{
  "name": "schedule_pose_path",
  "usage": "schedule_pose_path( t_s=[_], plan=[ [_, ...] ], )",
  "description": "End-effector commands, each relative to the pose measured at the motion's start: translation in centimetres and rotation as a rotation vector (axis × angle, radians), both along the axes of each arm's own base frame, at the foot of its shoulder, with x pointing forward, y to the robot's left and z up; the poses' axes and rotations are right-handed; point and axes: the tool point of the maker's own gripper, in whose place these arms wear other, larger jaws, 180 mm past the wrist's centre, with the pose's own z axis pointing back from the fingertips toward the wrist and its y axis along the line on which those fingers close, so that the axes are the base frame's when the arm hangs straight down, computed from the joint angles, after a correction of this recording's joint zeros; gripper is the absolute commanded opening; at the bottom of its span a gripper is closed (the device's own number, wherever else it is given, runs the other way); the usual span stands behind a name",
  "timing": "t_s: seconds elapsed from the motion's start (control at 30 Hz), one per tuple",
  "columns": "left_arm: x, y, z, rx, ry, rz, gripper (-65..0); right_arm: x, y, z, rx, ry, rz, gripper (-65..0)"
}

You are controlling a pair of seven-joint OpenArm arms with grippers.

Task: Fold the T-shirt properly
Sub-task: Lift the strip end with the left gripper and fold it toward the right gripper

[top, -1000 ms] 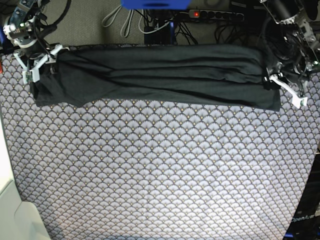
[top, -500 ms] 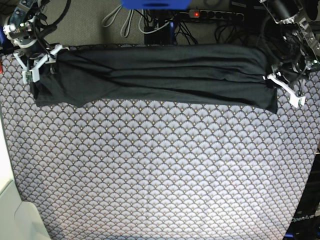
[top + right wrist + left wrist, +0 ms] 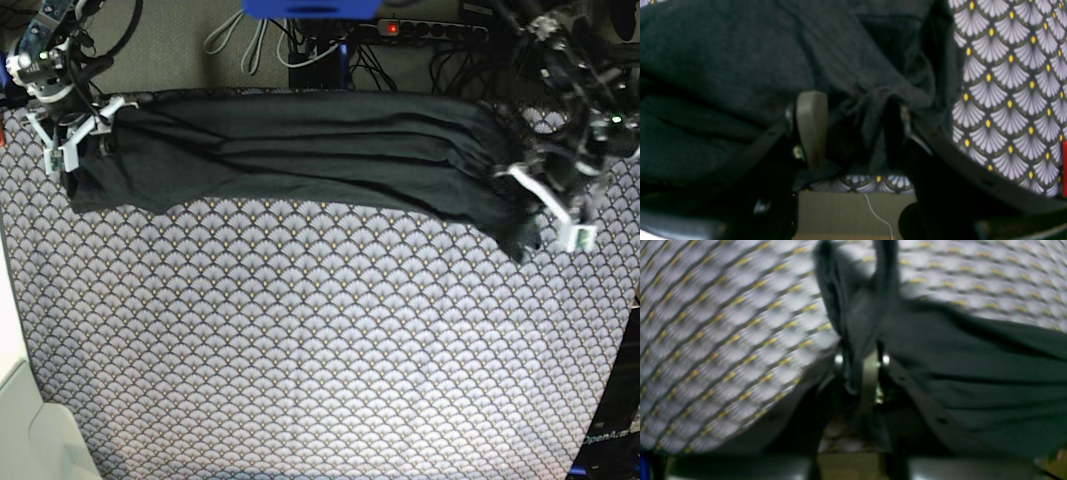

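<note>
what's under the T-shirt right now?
The T-shirt lies along the far edge of the scallop-patterned tablecloth, which shows on three sides of it. Anything else beneath the fabric is covered; no bulge suggests anything there.

The left wrist view was blurred throughout, so the scallop-patterned cloth surface smeared into streaks. The dark charcoal soft-fabric T-shirt ran off that frame's right edge, and its bunched fold hid the fingers' tips. No print showed on the shirt anywhere.
</note>
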Motion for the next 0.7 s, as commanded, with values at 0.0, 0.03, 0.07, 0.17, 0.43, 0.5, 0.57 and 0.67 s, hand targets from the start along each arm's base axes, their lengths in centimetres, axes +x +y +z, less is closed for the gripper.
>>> schedule_pose_path(
  t_s=[0.0,0.03,0.07,0.17,0.43,0.5,0.57,0.67],
  plan=[
    [0.6,-1.5,1.0,-0.010,-0.037,-0.040,-64.7,0.5,-0.4,0.9,-0.013,-0.035,0.001,-36.2],
    [0.6,-3.0,0.9,-0.029,-0.032,-0.069,-64.7,0.5,-0.4,0.9,-0.013,-0.035,0.001,-36.2],
    [0.6,-4.7,0.5,-0.057,-0.019,-0.097,-64.7,0.6,-0.4,0.9,-0.013,-0.036,0.001,-36.2],
    [0.0,-8.9,-0.5,-0.122,0.012,-0.166,-64.7,1.2,-0.6,1.3,-0.020,-0.051,0.004,-36.2],
    [-1.3,-16.1,-0.9,-0.234,0.039,-0.297,-64.7,1.7,-1.5,2.0,-0.050,-0.060,0.017,-36.2],
    [-1.3,-16.9,-0.7,-0.257,0.037,-0.296,-64.7,1.7,-1.6,2.0,-0.053,-0.060,0.018,-36.2],
    [-1.0,-17.3,-0.6,-0.282,0.042,-0.270,-64.7,1.7,-1.6,2.0,-0.053,-0.060,0.018,-36.2],
    [-0.5,-20.0,0.3,-0.342,0.021,-0.275,-64.7,1.7,-1.6,2.0,-0.053,-0.060,0.018,-36.2]
  ],
)
